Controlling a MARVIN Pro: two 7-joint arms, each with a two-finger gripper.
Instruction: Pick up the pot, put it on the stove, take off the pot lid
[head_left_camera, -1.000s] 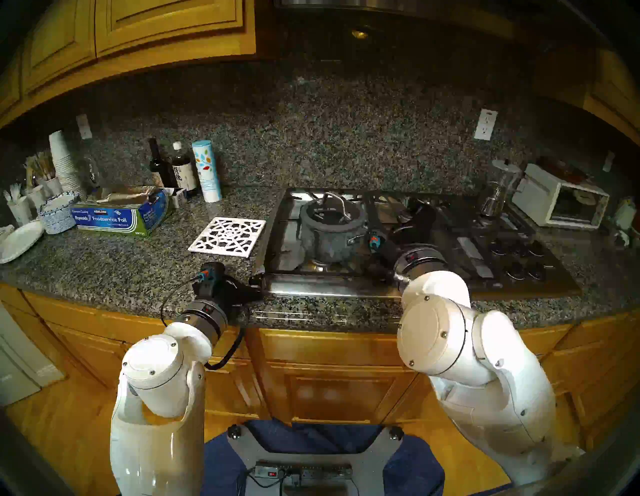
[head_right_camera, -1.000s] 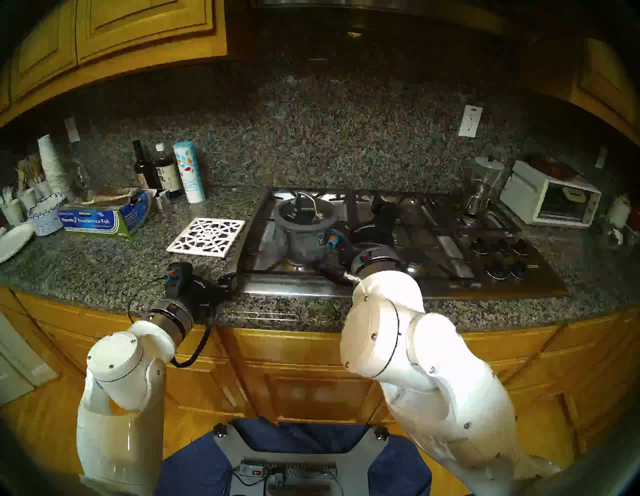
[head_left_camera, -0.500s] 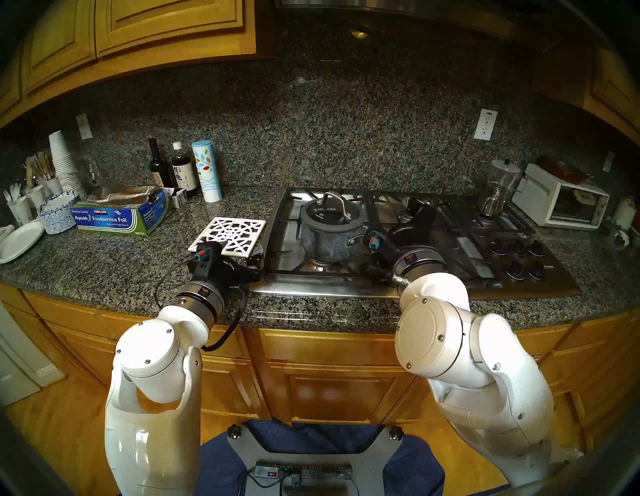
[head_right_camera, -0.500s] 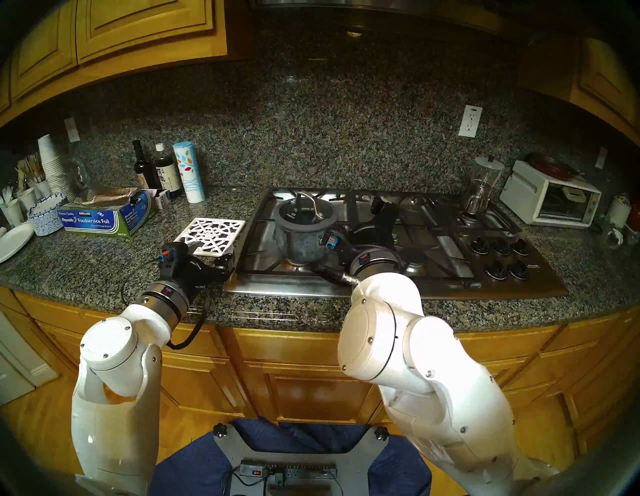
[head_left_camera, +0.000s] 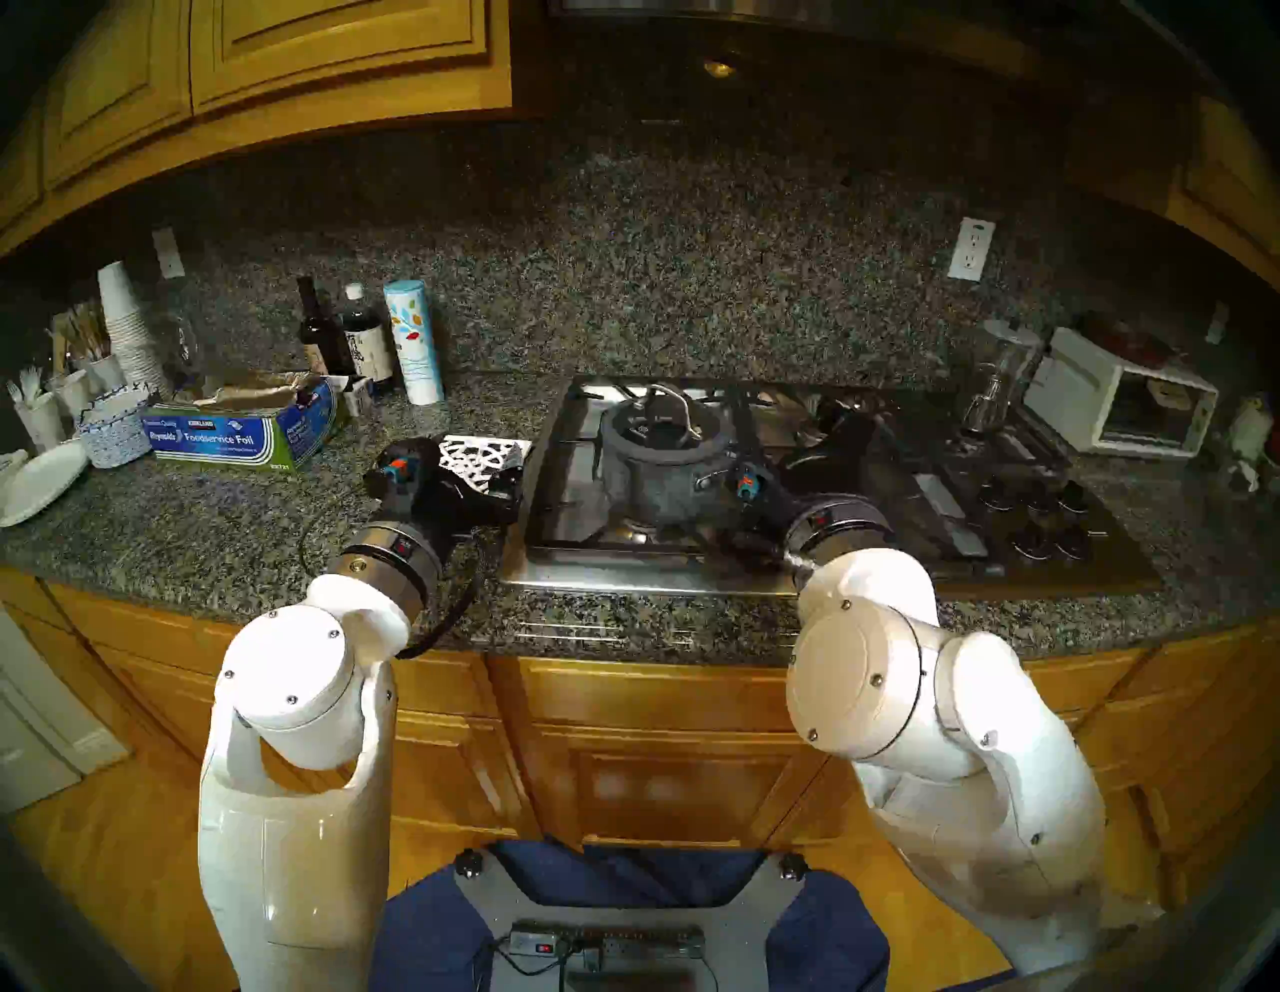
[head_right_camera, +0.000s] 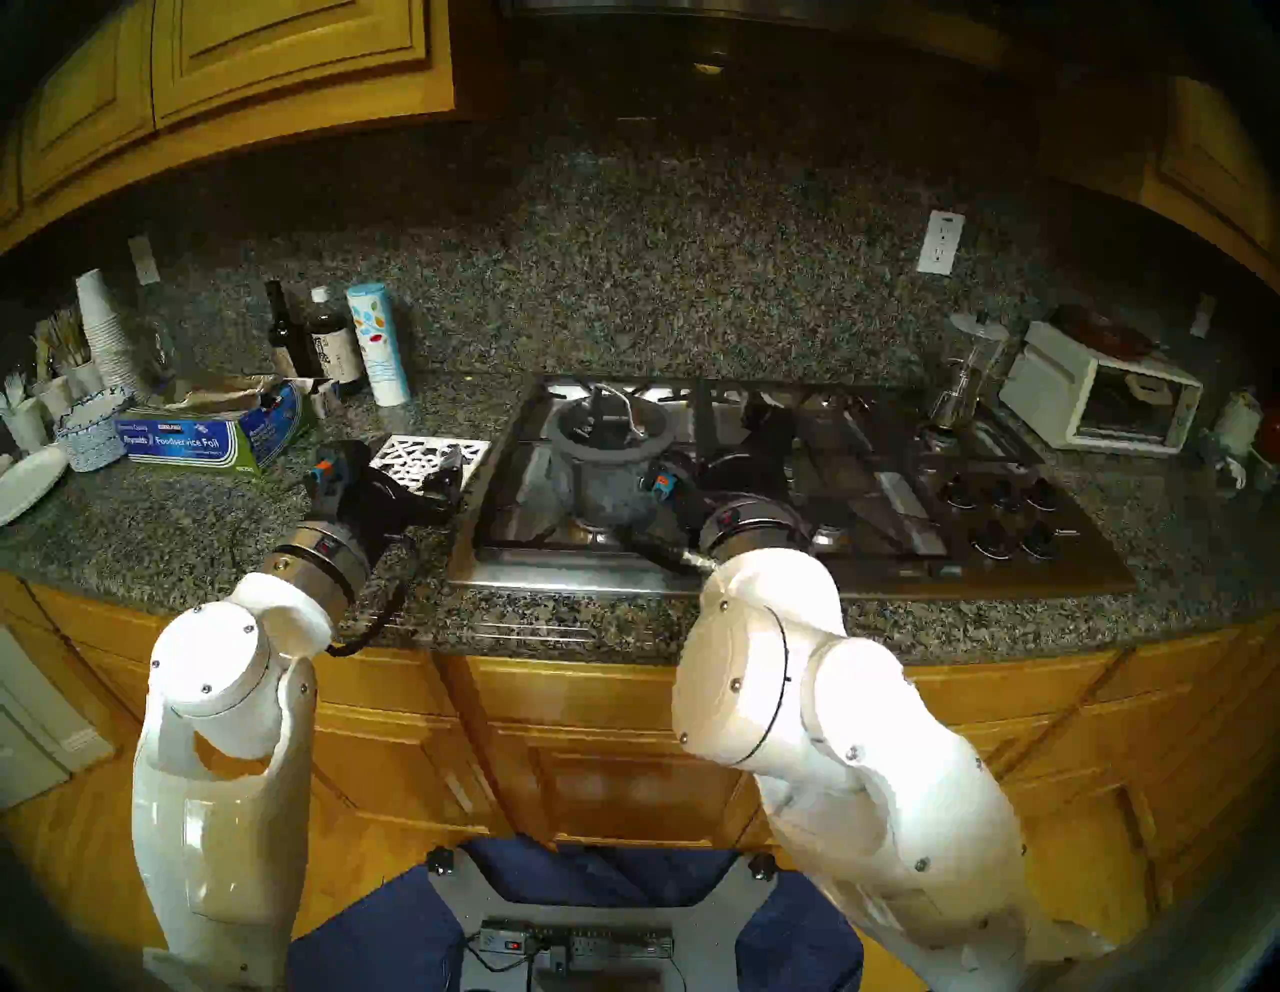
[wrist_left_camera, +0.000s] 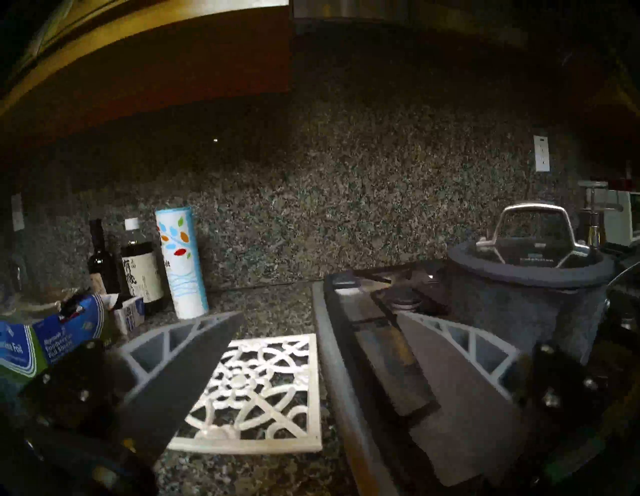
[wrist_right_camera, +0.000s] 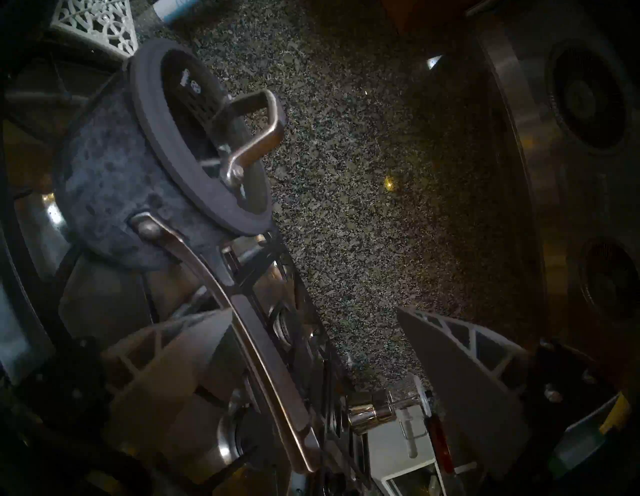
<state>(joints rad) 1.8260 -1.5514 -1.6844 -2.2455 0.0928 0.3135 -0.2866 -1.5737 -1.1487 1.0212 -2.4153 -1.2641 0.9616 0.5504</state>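
Observation:
The dark grey speckled pot (head_left_camera: 658, 481) stands on the front-left burner of the steel stove (head_left_camera: 568, 478), with the glass pot lid (head_left_camera: 665, 433) on it. In the right wrist view the pot (wrist_right_camera: 104, 180) has its long silver handle (wrist_right_camera: 263, 346) running between the fingers of my open right gripper (wrist_right_camera: 313, 310), close against one finger. The lid's loop handle (wrist_right_camera: 266, 121) is free. My left gripper (head_left_camera: 509, 478) is open and empty, left of the stove edge. In its wrist view (wrist_left_camera: 318, 315) the pot (wrist_left_camera: 519, 311) and lid (wrist_left_camera: 530, 273) are ahead to the right.
A white lattice trivet (head_left_camera: 478, 454) lies on the granite counter under my left gripper. A foil box (head_left_camera: 235, 433), bottles and a tall canister (head_left_camera: 415, 339) stand at back left. A stovetop coffee maker and white toaster oven (head_left_camera: 1122, 409) are at the right, with the stove knobs (head_left_camera: 1039, 512) at front right.
My left gripper has moved from the counter's front edge back and up over the trivet. The right gripper has stayed by the pot handle. The pot and lid have not moved.

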